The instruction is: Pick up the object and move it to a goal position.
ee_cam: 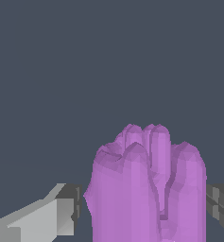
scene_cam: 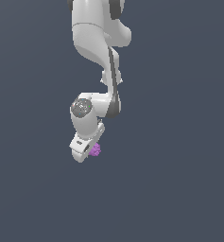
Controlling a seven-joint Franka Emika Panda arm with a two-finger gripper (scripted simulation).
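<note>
The object is a purple-magenta lumpy ball that fills the gap between my two fingers in the wrist view. My gripper has one grey finger against one side of it and the other finger against the opposite side, so it is shut on the object. In the exterior view the object shows as a small purple lump at the tip of the white gripper, mostly hidden by the hand. I cannot tell whether the object rests on the floor or hangs above it.
The white arm comes down from the top of the exterior view. Only a plain dark grey-blue surface shows around the gripper.
</note>
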